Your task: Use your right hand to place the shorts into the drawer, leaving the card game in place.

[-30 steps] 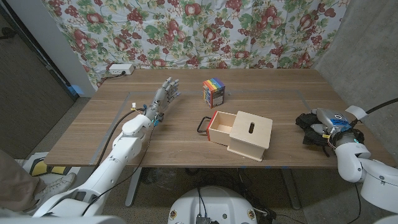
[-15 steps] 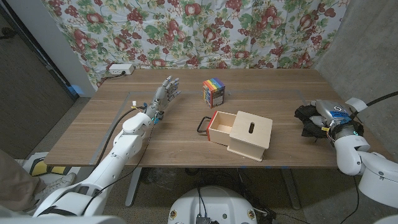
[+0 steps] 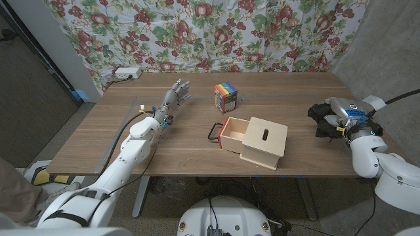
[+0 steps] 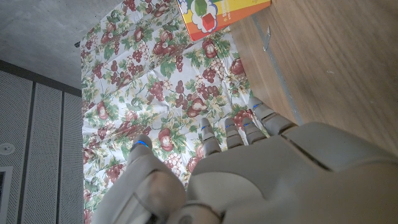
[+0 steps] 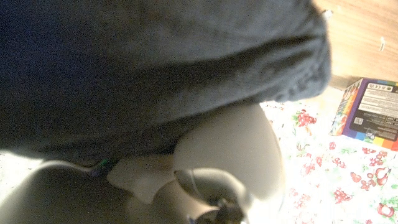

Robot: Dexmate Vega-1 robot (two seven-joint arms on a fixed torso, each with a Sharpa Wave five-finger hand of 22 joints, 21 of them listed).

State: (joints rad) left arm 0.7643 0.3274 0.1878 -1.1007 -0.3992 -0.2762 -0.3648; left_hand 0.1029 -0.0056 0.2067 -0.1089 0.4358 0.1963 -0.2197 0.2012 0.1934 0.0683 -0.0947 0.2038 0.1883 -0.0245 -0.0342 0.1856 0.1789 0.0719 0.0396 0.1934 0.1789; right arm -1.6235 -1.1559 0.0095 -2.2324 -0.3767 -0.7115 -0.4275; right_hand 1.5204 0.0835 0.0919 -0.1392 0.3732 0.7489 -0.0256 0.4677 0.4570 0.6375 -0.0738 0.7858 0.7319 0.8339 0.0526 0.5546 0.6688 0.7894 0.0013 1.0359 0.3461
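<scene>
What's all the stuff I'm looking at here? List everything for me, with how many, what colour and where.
shorts: one, black, bunched at the table's right edge, under the right hand
wooden box with drawer: one, pale wood with a red-edged front and black handle, table middle, drawer pulled out
card game: one, rainbow-striped box, behind the wooden box, upright
table: one, brown wood
power strip: one, white, far left corner of the table
curtain: one, white with fruit print, behind the table
left hand: one, grey, fingers apart, holding nothing, left part of the table
right hand: one, grey-white, gripping the shorts
</scene>
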